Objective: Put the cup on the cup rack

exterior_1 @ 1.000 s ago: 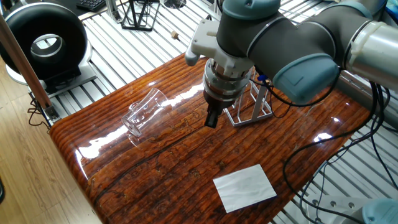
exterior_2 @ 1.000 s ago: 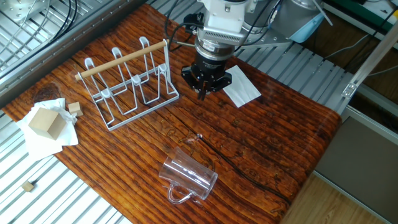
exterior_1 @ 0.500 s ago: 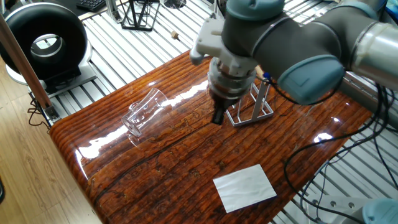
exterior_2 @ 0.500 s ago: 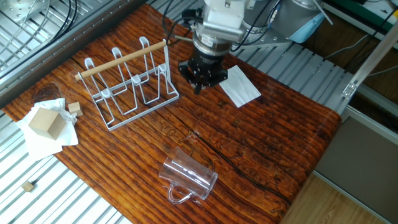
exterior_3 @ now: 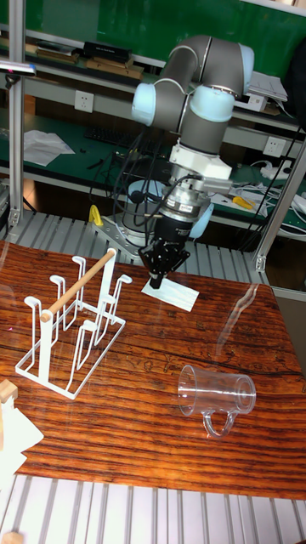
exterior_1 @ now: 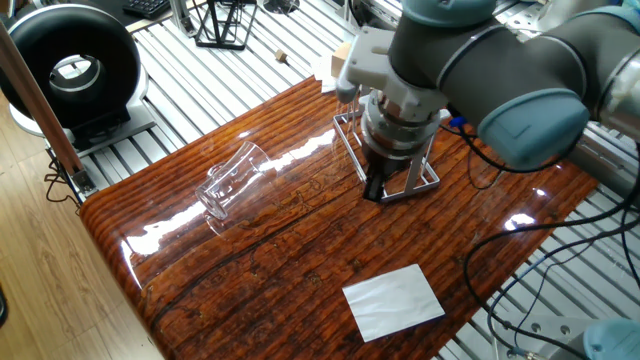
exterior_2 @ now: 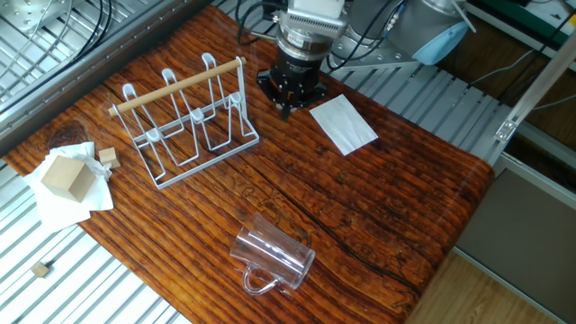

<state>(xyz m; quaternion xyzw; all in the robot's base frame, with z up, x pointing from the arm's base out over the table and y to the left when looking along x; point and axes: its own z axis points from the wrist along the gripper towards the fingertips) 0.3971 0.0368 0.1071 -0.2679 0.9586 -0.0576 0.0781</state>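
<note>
Pincer (exterior_2: 290, 107) and arm have swung away from the middle of the table over the last second, and now hang low just beside the end of the cup rack (exterior_2: 184, 121), well apart from the cup (exterior_2: 271, 256). Its fingers look drawn together on nothing — though the views are too small to be certain. The cup lies on its side on the wooden table (exterior_2: 396, 207), handle showing, untouched. Judging by this, the grasp has not begun — the arm is farther from the glass than before, so it must return.
</note>
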